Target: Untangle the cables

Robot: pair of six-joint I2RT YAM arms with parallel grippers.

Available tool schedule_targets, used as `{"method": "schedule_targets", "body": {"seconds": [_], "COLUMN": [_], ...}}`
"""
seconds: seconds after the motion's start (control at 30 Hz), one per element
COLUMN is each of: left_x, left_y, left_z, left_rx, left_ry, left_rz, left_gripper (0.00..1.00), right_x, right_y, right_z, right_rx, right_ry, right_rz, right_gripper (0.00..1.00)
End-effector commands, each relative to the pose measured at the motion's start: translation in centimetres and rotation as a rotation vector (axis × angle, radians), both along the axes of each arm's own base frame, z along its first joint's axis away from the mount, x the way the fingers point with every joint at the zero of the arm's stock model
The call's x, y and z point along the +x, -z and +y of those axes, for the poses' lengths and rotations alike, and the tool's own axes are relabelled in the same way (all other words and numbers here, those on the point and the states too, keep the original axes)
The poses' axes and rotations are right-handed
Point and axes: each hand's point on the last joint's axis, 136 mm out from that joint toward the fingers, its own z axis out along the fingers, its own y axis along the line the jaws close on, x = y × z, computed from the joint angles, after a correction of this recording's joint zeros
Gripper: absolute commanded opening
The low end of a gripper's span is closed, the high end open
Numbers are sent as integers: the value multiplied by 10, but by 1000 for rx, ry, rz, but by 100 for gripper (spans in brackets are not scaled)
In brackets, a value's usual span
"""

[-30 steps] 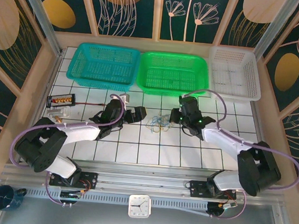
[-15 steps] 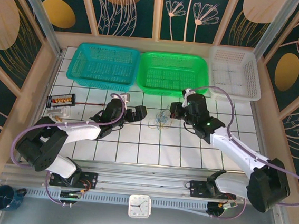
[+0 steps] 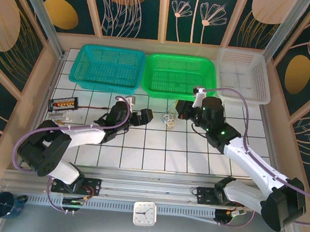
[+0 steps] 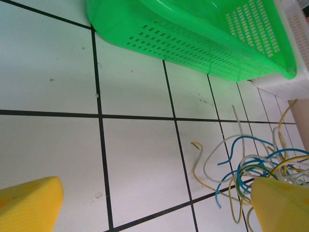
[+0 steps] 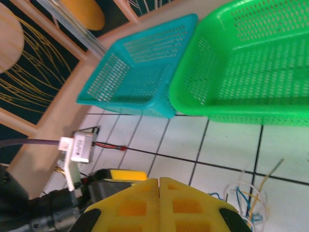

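Just beside right hand [image 3: 181, 112], cables [image 3: 169, 119]

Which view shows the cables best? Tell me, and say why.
The left wrist view: the cables lie close up, with blue, yellow and white strands easy to tell apart, though the frame edge cuts some off. The top view shows them as a tiny far-off clump; the right wrist view catches a few strand ends.
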Motion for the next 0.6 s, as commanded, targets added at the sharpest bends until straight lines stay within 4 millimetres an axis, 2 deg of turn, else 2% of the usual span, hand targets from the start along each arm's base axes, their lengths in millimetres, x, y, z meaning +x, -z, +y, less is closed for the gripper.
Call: {"method": "schedule_targets", "body": {"seconds": [0.0,0.17,0.33,0.37,0.47,0.57], "left_x": [5,6,6,6,7,7], "left_y": [-9,-11,-15,-16,-19,-25], "left_z": [-5,-2,1,2,3,2], "left_rx": [-11,4,18,23,27,23], "left_ry": [2,-5,-11,-12,-17,-16], "left_rz": [-17,-25,-39,-41,-51,-58], "left_gripper": [99,99,99,99,99,99], "right_x": [-4,-8,-10,-7,6,-2], "right_y": [-43,-43,-54,-53,-30,-30], "right_z": [7,9,7,5,6,14], "right_rx": [87,121,143,137,48,89], "right_ry": [-42,-60,-58,-42,-23,-79], "right_rz": [-129,-150,-191,-191,-125,-149], "right_gripper": [0,0,0,0,0,0]}}
